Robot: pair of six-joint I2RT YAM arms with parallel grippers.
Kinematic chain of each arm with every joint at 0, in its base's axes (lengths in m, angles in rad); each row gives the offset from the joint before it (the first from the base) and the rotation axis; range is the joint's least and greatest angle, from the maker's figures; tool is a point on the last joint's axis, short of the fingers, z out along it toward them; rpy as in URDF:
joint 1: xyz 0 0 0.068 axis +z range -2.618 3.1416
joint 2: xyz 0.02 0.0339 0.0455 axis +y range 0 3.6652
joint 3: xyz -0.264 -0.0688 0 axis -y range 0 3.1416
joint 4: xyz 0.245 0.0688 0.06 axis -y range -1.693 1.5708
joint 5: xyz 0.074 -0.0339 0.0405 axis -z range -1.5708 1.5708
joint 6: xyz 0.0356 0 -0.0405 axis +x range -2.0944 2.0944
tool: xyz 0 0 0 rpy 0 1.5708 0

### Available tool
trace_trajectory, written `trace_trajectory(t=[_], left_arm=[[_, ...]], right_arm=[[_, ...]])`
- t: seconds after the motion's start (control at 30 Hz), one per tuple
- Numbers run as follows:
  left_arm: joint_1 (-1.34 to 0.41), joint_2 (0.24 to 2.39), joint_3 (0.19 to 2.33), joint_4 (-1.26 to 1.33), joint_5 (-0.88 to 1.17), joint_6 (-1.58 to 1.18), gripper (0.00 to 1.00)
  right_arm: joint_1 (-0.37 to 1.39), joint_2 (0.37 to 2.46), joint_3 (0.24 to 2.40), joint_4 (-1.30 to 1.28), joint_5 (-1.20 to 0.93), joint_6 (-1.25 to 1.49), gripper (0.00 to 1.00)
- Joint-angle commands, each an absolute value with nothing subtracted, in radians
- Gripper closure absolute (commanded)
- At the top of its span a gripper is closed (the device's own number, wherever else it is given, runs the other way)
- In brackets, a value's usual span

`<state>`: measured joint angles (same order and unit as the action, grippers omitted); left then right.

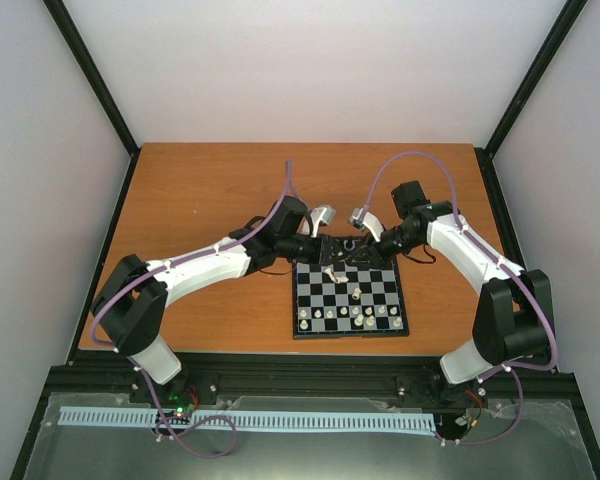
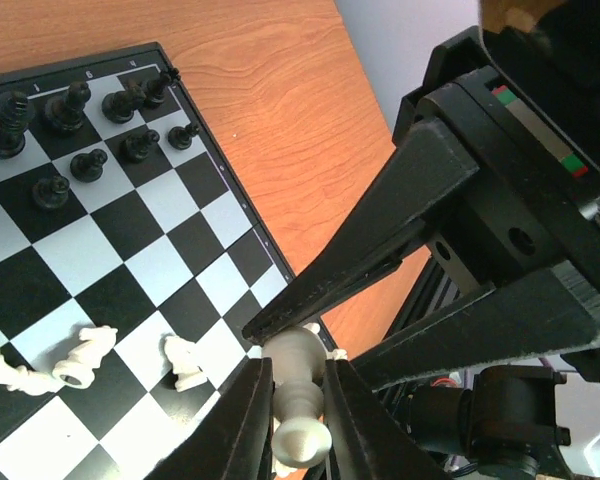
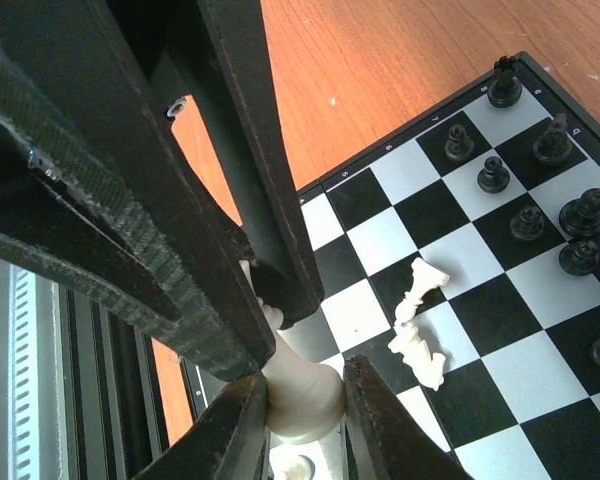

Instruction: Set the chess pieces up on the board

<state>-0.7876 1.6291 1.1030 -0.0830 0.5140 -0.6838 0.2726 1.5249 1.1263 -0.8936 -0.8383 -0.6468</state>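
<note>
Evidently left claw (image 2: 298, 366) and right claw (image 3: 302, 378) both clamp one smooth cream chess piece (image 2: 296, 438) near checkered board (image 2: 130, 250) edge.

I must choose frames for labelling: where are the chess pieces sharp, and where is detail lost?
Top external: even light, but the chess pieces are tiny blobs. Left wrist: black pieces and board sharp. Right wrist: the left gripper is dark and blocks much; fallen white pieces sharp.

You'll find small white coordinate characters printed along the black border of the board (image 3: 380, 240), one beside each square, in both wrist views. They are too small and skewed for you to read with certainty. Nothing else carries legible text.
</note>
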Motion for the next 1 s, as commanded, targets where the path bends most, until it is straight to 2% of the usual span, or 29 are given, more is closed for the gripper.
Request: trace_trajectory(t=[0.0, 0.03, 0.13, 0.4, 0.63, 0.97], left_arm=[[-0.798, 1.637, 1.144, -0.052, 0.54, -0.685, 0.85], [-0.798, 1.636, 1.144, -0.052, 0.539, -0.684, 0.86], [-0.797, 1.621, 1.153, -0.092, 0.525, -0.656, 0.87], [-0.819, 1.539, 1.225, -0.441, 0.367, -0.478, 0.87], [-0.976, 1.582, 1.339, -0.742, 0.15, -0.317, 0.86], [-1.158, 1.803, 1.482, -0.918, 0.003, -0.216, 0.86]], right_arm=[[0.269, 1.527, 1.12, -0.894, -0.865, -0.661, 0.84], [0.269, 1.526, 1.12, -0.896, -0.864, -0.663, 0.83], [0.255, 1.517, 1.127, -0.91, -0.861, -0.67, 0.72], [0.087, 1.372, 1.121, -0.962, -0.842, -0.65, 0.55], [0.038, 1.232, 1.029, -0.93, -0.821, -0.581, 0.52], [0.035, 1.146, 0.921, -0.814, -0.714, -0.531, 0.49]])
